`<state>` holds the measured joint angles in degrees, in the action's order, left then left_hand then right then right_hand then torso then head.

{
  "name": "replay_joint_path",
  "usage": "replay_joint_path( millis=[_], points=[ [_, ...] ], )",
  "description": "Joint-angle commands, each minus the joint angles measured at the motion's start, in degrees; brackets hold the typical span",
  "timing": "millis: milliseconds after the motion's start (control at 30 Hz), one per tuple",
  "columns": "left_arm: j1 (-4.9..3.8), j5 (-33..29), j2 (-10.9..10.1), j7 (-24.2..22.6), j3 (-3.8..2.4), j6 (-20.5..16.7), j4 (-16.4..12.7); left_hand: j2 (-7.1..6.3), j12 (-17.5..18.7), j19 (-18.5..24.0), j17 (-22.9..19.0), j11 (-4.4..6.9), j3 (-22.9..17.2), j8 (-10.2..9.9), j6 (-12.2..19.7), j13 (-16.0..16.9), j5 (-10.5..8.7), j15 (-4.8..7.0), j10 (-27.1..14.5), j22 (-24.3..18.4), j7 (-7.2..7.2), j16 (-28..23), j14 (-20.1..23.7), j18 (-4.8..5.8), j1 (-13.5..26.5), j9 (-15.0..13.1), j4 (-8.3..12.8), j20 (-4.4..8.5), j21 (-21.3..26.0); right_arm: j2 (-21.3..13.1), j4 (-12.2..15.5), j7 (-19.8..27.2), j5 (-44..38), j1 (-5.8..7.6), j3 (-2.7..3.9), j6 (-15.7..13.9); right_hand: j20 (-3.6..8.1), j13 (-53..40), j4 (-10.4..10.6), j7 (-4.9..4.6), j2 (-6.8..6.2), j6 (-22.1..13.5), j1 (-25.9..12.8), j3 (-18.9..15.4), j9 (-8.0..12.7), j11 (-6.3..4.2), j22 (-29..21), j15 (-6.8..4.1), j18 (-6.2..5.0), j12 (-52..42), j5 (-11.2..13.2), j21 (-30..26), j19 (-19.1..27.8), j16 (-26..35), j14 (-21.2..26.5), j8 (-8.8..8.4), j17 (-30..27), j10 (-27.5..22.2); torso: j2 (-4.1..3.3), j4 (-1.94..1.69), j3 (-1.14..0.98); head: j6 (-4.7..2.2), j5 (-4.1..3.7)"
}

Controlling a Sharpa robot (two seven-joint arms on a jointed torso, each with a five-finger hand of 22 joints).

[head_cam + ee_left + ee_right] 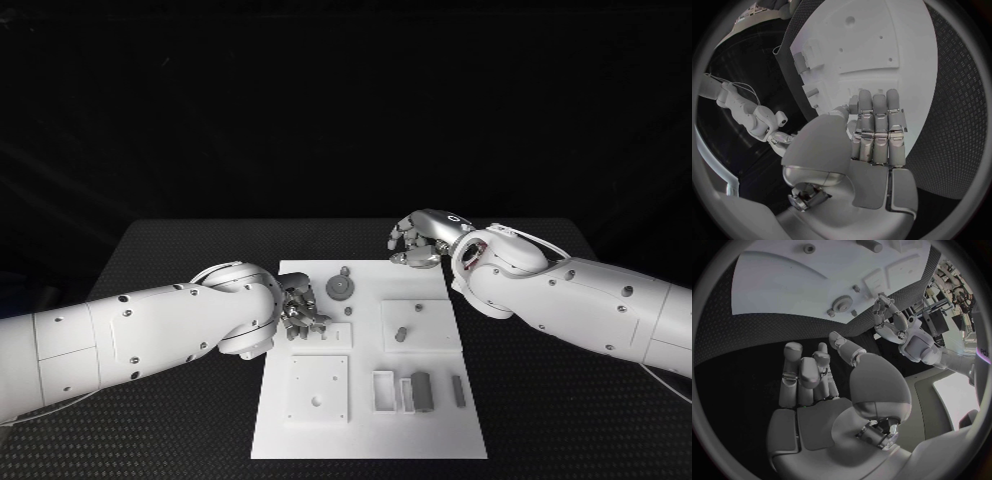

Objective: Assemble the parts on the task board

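Left robot hand (300, 312) extends straight fingers; right robot hand (417, 240) hangs with fingers loosely curled.

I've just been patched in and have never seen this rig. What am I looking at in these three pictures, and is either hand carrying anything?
You are seeing a two-armed robot at a black table. The square picture comes from a camera on its head, looking down. The two round pictures come from fisheye cameras at the wrists, each looking past that arm's own hand.

In the middle lies the white task board, with raised square blocks and small grey parts on it, among them a gear near its far edge and upright pieces in slots near the front.

The left hand is over the board's left side, fingers straight and close together in its wrist view; a small grey part shows between its thumb and fingers. The right hand is beyond the board's far edge, over the table, fingers apart and holding nothing that I can see.
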<state>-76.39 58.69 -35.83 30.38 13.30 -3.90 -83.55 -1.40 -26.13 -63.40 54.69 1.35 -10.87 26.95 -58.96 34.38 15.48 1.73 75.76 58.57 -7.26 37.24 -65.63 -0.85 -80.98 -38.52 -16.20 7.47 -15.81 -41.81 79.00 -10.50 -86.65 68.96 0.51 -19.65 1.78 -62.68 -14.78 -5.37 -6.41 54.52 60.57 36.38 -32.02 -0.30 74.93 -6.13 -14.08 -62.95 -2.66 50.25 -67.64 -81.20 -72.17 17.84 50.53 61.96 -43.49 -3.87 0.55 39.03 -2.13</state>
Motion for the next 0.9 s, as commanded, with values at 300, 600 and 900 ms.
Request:
replay_joint_path(
  millis=[300,600,900],
  points=[
    [0.08,11.08,0.58,0.49,0.05,1.42,-1.30,-0.69,-0.47,0.01,-0.74,0.64,-1.41,0.46,-5.28,0.31,-0.72,0.36,-0.44,0.64,5.60,1.00,0.36,-0.73,0.43,-0.55,1.29,0.23,-0.16,-0.12,0.23,-0.15,-0.07,0.02,0.03,0.91,0.27,0.07,0.30,-0.97,-0.56,0.44,-0.21,0.19,0.04,0.23,0.72,-0.12,-0.92,0.36,-0.12,-0.41,0.17,0.38,0.12,-0.22,-0.09,-0.20,0.03,-0.02,0.02,0.08,-0.20],
    [0.21,16.30,0.92,0.53,0.16,-0.03,-2.04,-0.75,-0.74,-0.17,-1.24,0.73,-2.17,0.59,-5.47,0.47,-0.63,0.41,-0.28,1.07,5.68,1.66,0.30,-0.72,0.23,-0.83,2.36,0.25,-0.18,-0.26,0.38,-0.23,-0.07,0.02,0.03,1.06,0.24,0.09,0.45,-0.99,-0.67,0.44,-0.35,0.18,0.02,0.24,0.72,-0.11,-0.92,0.38,-0.12,-0.45,0.18,0.41,0.15,-0.26,-0.10,-0.22,0.04,-0.05,-0.04,0.10,-0.30],
    [0.72,18.61,1.62,0.63,0.34,0.82,-1.92,-0.82,-0.92,-0.36,-1.52,0.82,-2.44,0.69,-5.66,0.56,-0.55,0.47,-0.11,1.33,5.78,2.08,0.19,-0.73,0.69,-1.00,2.70,0.31,-0.23,-0.34,0.54,-0.28,-0.07,0.02,0.02,1.17,0.24,0.09,0.51,-0.99,-0.72,0.44,-0.37,0.20,0.01,0.24,0.72,-0.10,-0.92,0.39,-0.12,-0.47,0.18,0.42,0.16,-0.29,-0.10,-0.23,0.01,0.05,-0.02,0.25,-0.35]
  ],
)
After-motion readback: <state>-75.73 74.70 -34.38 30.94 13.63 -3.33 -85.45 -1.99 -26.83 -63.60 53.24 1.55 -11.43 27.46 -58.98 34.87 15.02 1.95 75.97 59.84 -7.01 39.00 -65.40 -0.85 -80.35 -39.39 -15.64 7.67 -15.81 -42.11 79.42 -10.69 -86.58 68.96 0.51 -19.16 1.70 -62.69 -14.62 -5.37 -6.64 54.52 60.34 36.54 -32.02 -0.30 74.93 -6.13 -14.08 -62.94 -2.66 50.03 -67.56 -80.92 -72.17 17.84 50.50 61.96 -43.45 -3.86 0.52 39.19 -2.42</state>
